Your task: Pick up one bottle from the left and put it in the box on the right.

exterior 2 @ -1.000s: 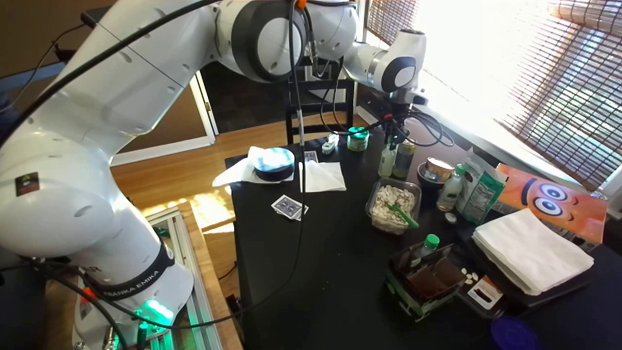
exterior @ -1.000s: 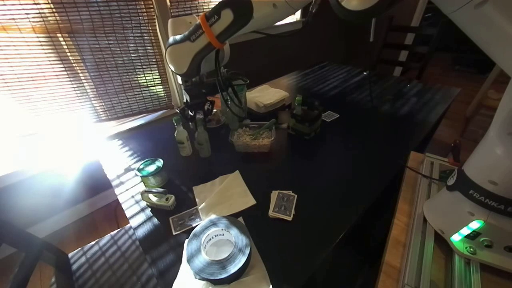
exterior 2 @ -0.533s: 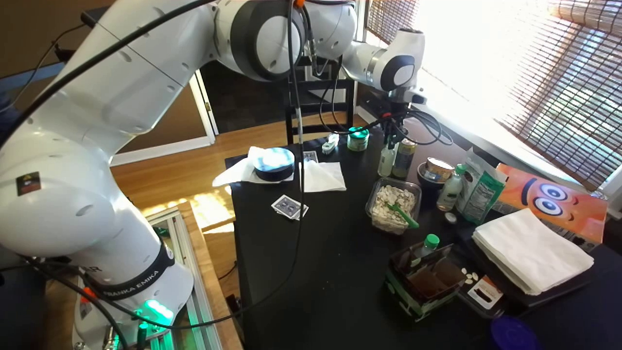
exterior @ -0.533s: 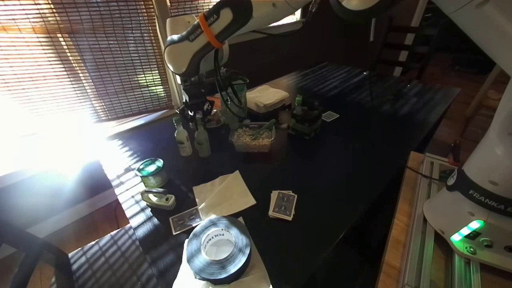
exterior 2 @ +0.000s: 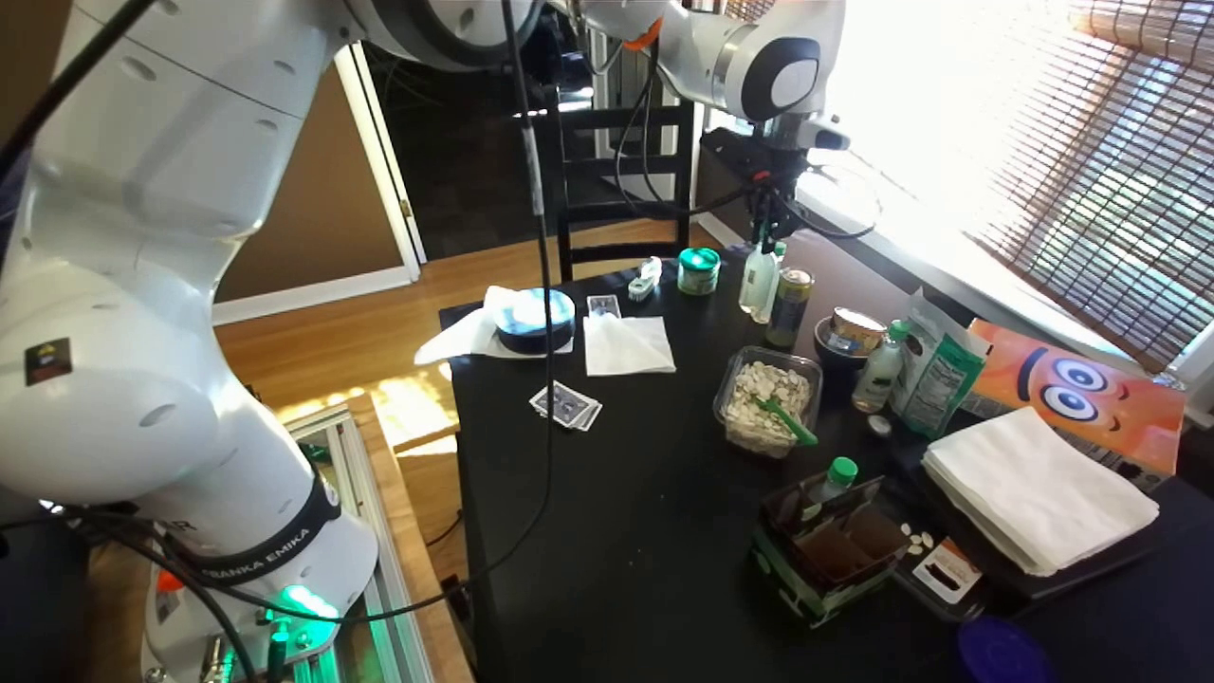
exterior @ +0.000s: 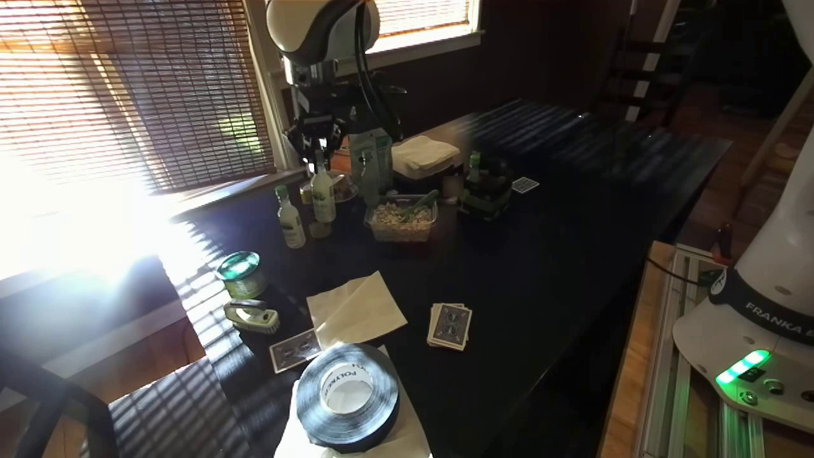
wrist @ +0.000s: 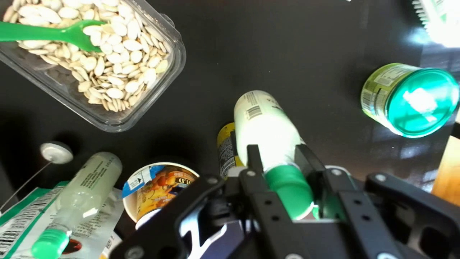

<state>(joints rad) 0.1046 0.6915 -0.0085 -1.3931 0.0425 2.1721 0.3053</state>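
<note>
Bottle [wrist: 264, 122], pale with a green cap: clamped at the neck between the two fingers [wrist: 255, 162] of the gripper [wrist: 277, 153]. Hangs about upright, off the table [exterior 2: 645, 503]; in an exterior view the foot of the yellow can [exterior: 320, 229] behind shows below its base. Barcode visible in wrist view, other print washed out.

Second bottle [exterior: 290, 219] upright just beside; mostly hidden under the gripper in wrist view, sliver of cap showing. Can print too small to read. Printed tub [wrist: 161, 190], orange and blue, partly covered by the gripper, lettering blurred. Tin [wrist: 408, 100]: glare on the lid. Seed container [wrist: 152, 94] and green spoon [wrist: 72, 34] cut off by the wrist view's edge.

Further out: tape roll [exterior: 385, 391], core reads "POLYKE", rest lost round the curve. Pouch [exterior 2: 948, 375] partly behind another bottle [exterior 2: 877, 375], fine print illegible. Orange carton [exterior 2: 1105, 398] with cartoon eyes, partly hidden by napkins [exterior 2: 1043, 493].

Task box [exterior 2: 789, 579]: dark, open-topped, brown dividers, well apart from the held bottle. Green-capped bottle [exterior 2: 836, 482] stands in a rear compartment as seen there, lower part hidden by the walls.

Farthest: arm base [exterior 2: 247, 550], band reads "FRANKA EMIKA", first letter dim. Arm [exterior 2: 171, 152] runs off the top in both exterior views.
</note>
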